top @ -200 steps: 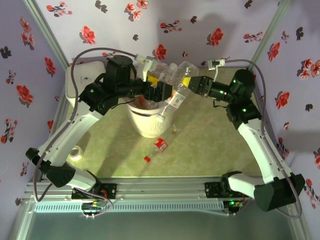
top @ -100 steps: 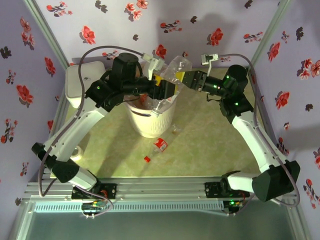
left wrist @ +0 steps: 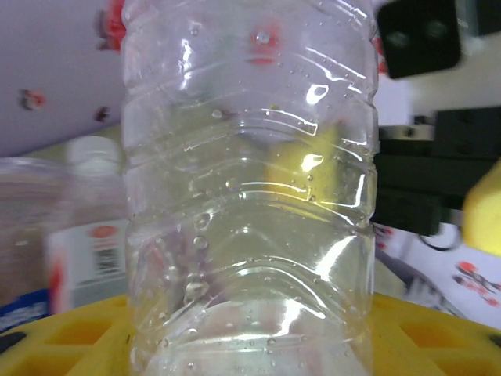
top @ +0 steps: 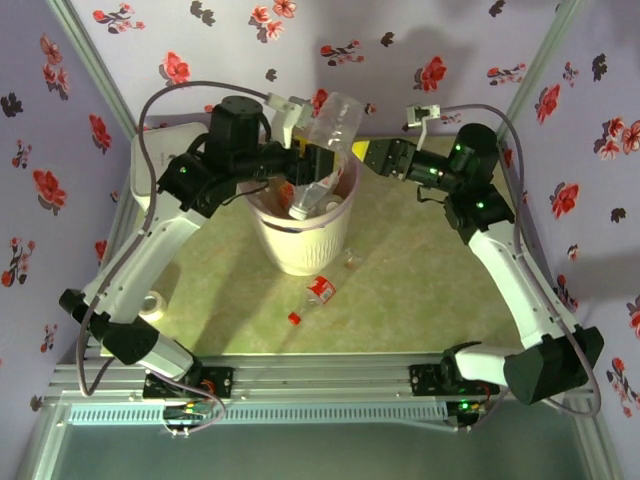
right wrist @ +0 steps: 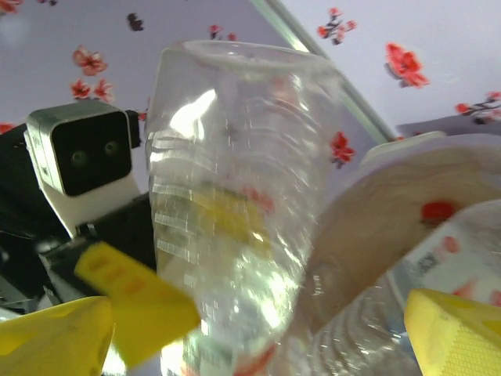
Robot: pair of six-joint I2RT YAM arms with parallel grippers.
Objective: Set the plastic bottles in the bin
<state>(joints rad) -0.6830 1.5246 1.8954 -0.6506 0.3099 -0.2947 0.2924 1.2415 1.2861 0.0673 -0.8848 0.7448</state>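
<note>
Where the counter (top: 400, 280) is closest to the arms, a crushed bottle (top: 320, 290) lies on it, just in front of the bin (top: 295, 250). More bottles (top: 303, 205) lie inside the bin. Over its rim, the left gripper (top: 312, 160) is clamped on a big clear bottle (top: 330, 120). The right gripper (top: 362, 152) is just beside that bottle, with its fingers wide apart and nothing in them.

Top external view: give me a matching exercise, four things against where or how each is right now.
1. clear bottle
2. crushed bottle
3. right gripper
4. tape roll

a. on the table, near its left edge
b. open, to the right of the bin
c. held up over the bin
d. lying on the table, on the bin's near side

Pairs: 1-c, 2-d, 3-b, 4-a
</note>
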